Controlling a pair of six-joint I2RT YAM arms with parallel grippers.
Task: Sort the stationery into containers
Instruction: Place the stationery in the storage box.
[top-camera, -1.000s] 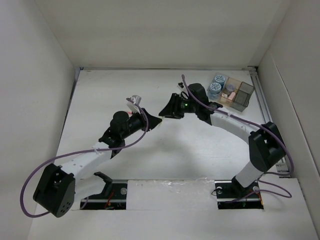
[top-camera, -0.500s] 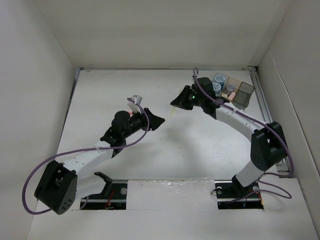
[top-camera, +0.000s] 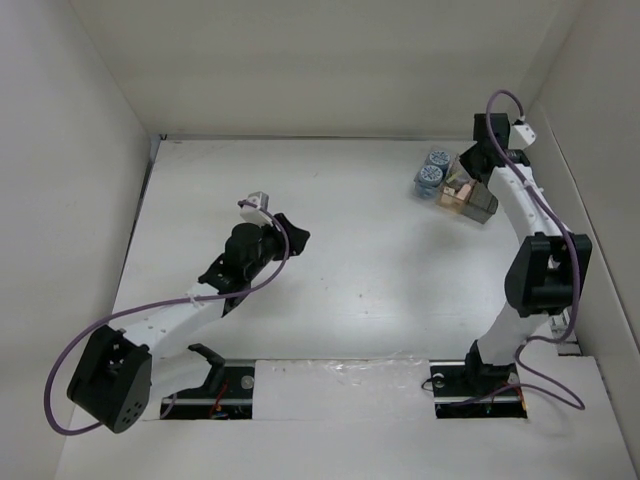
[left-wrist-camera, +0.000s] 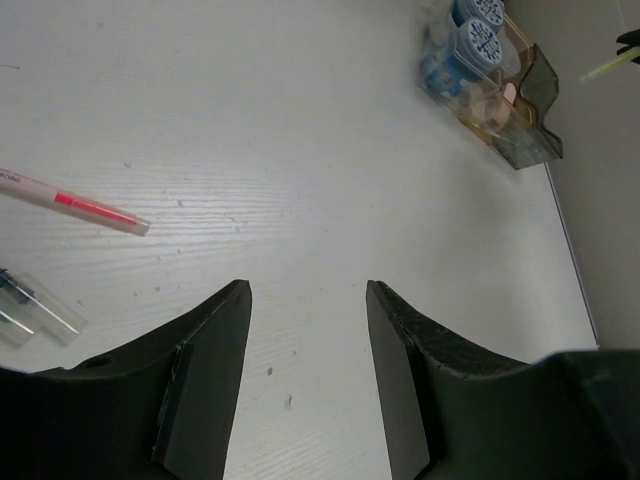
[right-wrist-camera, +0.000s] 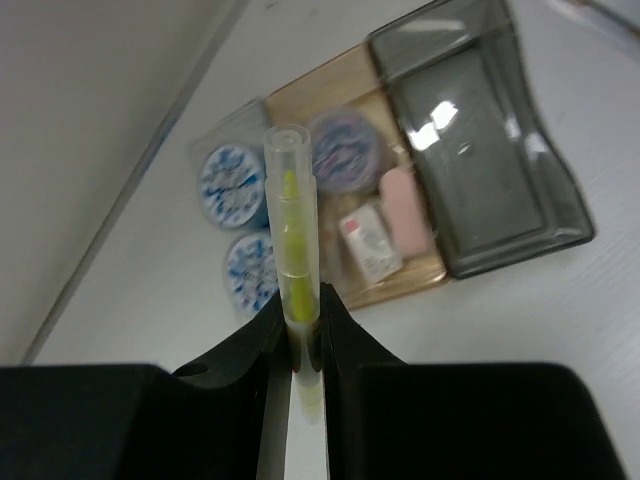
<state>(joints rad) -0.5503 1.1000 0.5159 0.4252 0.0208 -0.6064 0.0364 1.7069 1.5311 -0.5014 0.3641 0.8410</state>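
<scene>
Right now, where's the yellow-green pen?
The yellow-green pen is clamped in the right gripper, over the bin block at the far right of the table. In the right wrist view its tip sits between the blue rolls and the lavender cylinder.

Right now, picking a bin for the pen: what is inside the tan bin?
The tan bin holds a lavender cylinder, a pink piece and a small white item. The held pen covers its side toward the blue rolls, so that strip is unseen.

White table (top-camera: 380, 290) (faint wood grain) boxed by plain walls (top-camera: 300, 60)
</scene>
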